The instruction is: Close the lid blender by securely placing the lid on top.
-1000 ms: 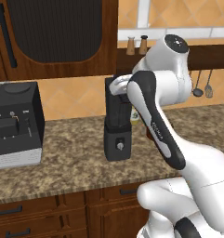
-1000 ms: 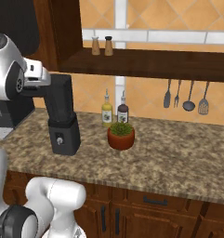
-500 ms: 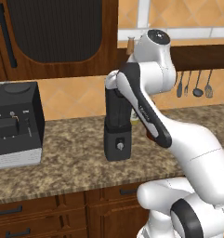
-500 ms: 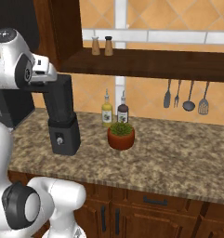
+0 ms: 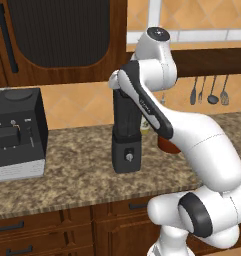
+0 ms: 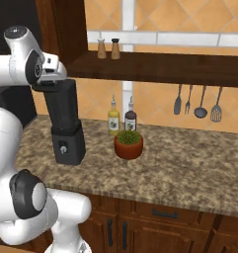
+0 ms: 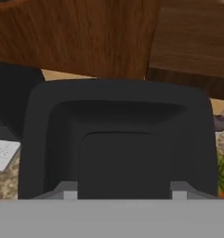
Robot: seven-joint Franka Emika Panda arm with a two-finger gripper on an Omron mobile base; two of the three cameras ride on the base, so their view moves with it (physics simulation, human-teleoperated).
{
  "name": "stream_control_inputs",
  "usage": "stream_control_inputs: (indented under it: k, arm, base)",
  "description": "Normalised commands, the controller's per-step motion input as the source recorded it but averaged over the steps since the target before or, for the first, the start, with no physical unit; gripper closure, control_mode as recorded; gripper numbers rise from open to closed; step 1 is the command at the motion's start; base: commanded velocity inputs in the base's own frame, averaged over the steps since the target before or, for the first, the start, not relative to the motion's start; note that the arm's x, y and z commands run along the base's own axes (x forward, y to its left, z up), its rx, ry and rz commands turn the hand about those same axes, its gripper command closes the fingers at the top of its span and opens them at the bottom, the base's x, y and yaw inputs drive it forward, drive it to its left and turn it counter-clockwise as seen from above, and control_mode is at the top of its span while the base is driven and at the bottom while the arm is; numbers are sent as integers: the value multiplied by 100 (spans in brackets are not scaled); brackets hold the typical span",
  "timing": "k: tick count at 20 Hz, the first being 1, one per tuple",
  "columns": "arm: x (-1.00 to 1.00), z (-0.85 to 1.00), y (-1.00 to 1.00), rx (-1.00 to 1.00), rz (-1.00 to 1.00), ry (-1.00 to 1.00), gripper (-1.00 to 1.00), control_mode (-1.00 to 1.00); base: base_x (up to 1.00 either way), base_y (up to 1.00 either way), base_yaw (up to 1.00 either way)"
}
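Note:
The blender (image 5: pixel 127 150) stands upright on the granite counter, a dark tapered jar on a boxy base with a small round knob. From the right it shows as the blender (image 6: pixel 65 126) beside my arm. The lid (image 7: pixel 118 139), a black squarish cap, is seen close up in the hand view. It is held in my gripper, not yet seated on the jar. My gripper (image 7: pixel 121 189) is right over it, one fingertip on each side of the lid's raised centre, shut on it. The hand (image 6: pixel 51 74) is up at the jar's top, not yet centred over it. In the left base view my forearm hides the jar's top.
A black coffee machine (image 5: pixel 17 132) stands on the counter left of the blender. A potted plant (image 6: pixel 129 143) and two bottles (image 6: pixel 121 116) stand to its right. A dark wooden shelf (image 6: pixel 155 66) with shakers hangs on the wall to the right of the hand. Utensils (image 6: pixel 199 101) hang on the wall.
My arm's upper links have swung up and to the left, folding over the blender. The hand has risen with the lid and the blender has not moved.

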Motion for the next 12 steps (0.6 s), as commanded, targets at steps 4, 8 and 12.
stream_control_inputs:
  k: [4, 8, 12]
  arm:
    - [44, -1, -3, 0, 0, 0, 100, -100]
    - [43, -5, 0, -1, 0, 0, 100, -100]
    - [35, -8, 0, -4, -2, 0, 100, -100]
  base:
    - [0, 0, 0]
    - [0, 0, 0]
    - [0, 0, 0]
